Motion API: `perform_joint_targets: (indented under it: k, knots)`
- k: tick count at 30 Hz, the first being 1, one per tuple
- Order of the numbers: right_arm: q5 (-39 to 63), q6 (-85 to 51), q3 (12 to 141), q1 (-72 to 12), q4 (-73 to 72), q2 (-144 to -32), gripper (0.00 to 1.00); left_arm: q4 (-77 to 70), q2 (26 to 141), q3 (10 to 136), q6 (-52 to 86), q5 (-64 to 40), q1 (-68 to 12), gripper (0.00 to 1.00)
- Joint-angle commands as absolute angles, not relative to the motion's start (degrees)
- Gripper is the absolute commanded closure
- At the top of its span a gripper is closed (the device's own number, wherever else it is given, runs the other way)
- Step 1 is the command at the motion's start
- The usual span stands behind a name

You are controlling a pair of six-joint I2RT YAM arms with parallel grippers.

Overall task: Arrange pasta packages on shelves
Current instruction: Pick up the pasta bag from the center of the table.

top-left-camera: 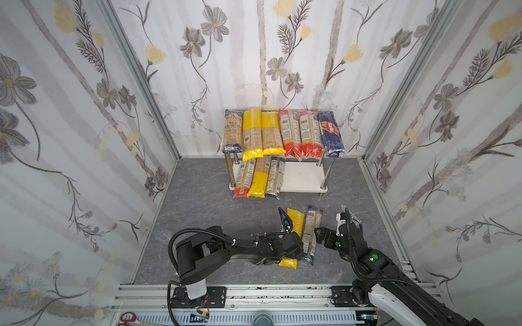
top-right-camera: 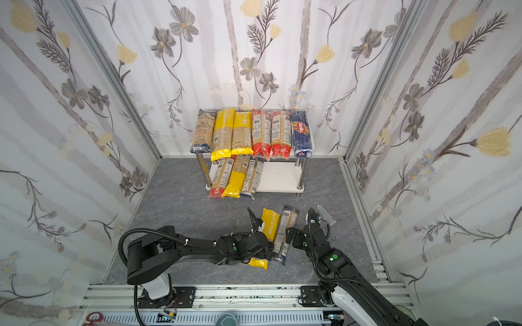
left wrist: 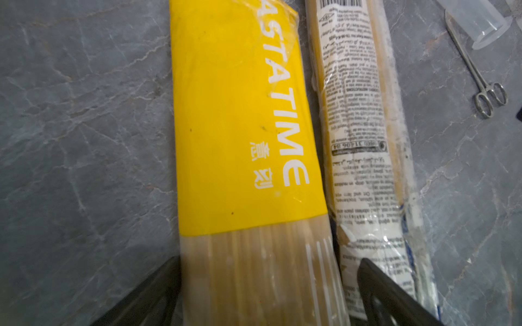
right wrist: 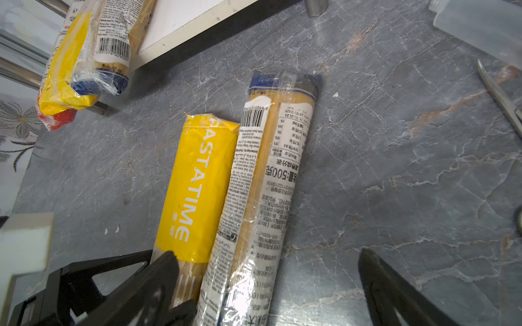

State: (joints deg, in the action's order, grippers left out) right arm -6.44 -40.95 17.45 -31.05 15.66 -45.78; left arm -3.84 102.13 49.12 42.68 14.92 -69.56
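Two pasta packages lie side by side on the grey floor: a yellow "PASTATIME" pack (top-left-camera: 295, 223) (top-right-camera: 270, 224) (left wrist: 240, 127) (right wrist: 195, 192) and a clear blue-ended pack (top-left-camera: 312, 228) (top-right-camera: 286, 225) (left wrist: 358, 113) (right wrist: 265, 183). My left gripper (top-left-camera: 296, 240) (left wrist: 268, 282) is open and straddles the yellow pack's clear middle, one finger on each side. My right gripper (top-left-camera: 320, 237) (right wrist: 268, 276) hangs open over the blue-ended pack. The shelves (top-left-camera: 305, 176) (top-right-camera: 279, 175) stand at the back wall. Several packs cover the top board, and three lie on the lower board's left half.
A clear syringe (top-right-camera: 324, 213) (left wrist: 480, 22) and metal forceps (left wrist: 480, 84) lie on the floor right of the two packs. Flowered walls close in both sides and the back. Red-handled scissors (top-left-camera: 127, 319) rest on the front rail.
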Motion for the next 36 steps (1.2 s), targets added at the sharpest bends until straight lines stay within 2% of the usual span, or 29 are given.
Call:
perform_joint_targets:
  k: [1,5,8,13,19,22,29,36]
  knots:
    - [-7.9,-41.6,17.8,-31.1,15.3,-46.0,0.0,6.3,104.3,48.6,44.7,10.5,-69.5,0.08]
    - [-7.9,-41.6,17.9,-31.0,15.3,-46.4,0.0,7.3,104.7,48.2,45.0,11.1,-69.4,0.19]
    - [-7.9,-41.6,17.7,-31.0,15.1,-46.3,0.0,7.8,104.6,48.0,44.9,11.2,-69.4,0.34]
    - [-7.8,-41.6,17.4,-30.9,14.9,-46.3,0.0,8.3,103.6,48.2,44.1,11.0,-69.3,0.66]
    - [-7.3,-41.5,17.3,-30.9,14.4,-46.3,0.0,8.8,97.4,47.9,42.6,11.7,-69.1,0.85]
    - [-6.3,-41.4,17.5,-30.8,13.5,-47.0,0.0,8.8,92.6,47.7,41.6,12.2,-68.7,0.92]
    - [-5.4,-40.9,17.9,-30.3,12.4,-47.5,0.0,8.7,81.4,49.4,38.7,12.0,-65.7,1.0]
    - [-4.1,-40.1,17.4,-28.9,11.3,-47.7,0.0,8.0,77.0,51.6,35.2,10.9,-58.0,1.0]
